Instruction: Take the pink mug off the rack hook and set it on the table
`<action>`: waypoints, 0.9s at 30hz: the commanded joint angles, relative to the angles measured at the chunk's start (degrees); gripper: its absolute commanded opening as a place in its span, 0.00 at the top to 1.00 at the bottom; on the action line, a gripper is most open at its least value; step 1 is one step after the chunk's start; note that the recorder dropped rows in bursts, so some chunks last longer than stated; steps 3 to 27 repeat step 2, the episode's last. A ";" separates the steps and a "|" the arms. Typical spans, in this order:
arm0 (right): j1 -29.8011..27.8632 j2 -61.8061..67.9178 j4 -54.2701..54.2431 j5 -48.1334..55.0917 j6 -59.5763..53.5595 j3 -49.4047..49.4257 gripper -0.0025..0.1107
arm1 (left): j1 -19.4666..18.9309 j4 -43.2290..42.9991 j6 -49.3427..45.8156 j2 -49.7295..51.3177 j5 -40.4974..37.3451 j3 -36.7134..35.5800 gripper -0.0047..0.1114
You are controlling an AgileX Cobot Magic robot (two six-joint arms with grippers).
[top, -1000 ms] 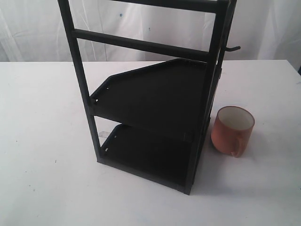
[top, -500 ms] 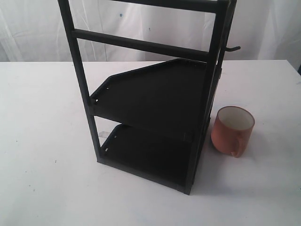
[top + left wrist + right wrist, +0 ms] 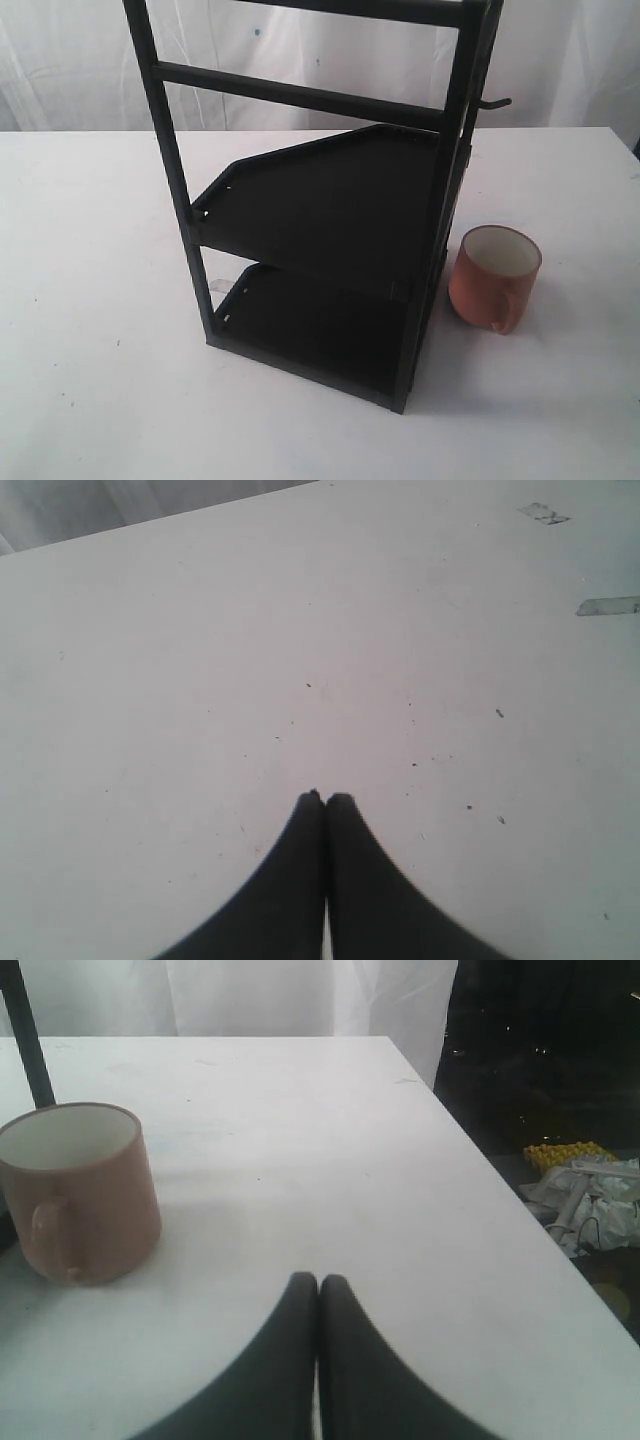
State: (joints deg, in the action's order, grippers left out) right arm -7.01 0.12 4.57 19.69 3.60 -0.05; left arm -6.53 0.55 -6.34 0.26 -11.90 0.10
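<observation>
The pink mug [image 3: 495, 276] stands upright on the white table [image 3: 90, 250], just right of the black rack [image 3: 330, 220], its handle facing the camera. The rack hook [image 3: 494, 102] juts bare from the right upright. In the right wrist view the mug [image 3: 80, 1192] stands upright, apart from my right gripper [image 3: 318, 1282], whose fingers are pressed together with nothing between them. My left gripper [image 3: 325, 800] is shut over bare table [image 3: 300, 630]. Neither gripper shows in the exterior view.
The rack has two shelves and a crossbar [image 3: 300, 92]. A white curtain [image 3: 580, 60] hangs behind the table. The table edge [image 3: 470, 1140] runs close by the right gripper, with clutter [image 3: 590, 1195] on the floor beyond. Tape marks [image 3: 608, 606] lie on the table.
</observation>
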 commanded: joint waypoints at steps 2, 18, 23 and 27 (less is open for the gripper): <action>-0.37 -0.12 -0.08 -0.26 0.04 0.05 0.98 | -0.18 0.68 0.13 -0.26 -0.14 -0.10 0.96; -0.37 -0.12 -0.08 -0.26 0.04 0.05 0.98 | -0.18 0.68 0.13 -0.26 -0.14 -0.10 0.96; -0.37 -0.12 -0.08 -0.26 0.04 0.05 0.98 | -0.18 0.68 0.13 -0.26 -0.14 -0.10 0.96; -0.37 -0.12 -0.08 -0.26 0.04 0.05 0.98 | -0.18 0.68 0.13 -0.26 -0.14 -0.10 0.96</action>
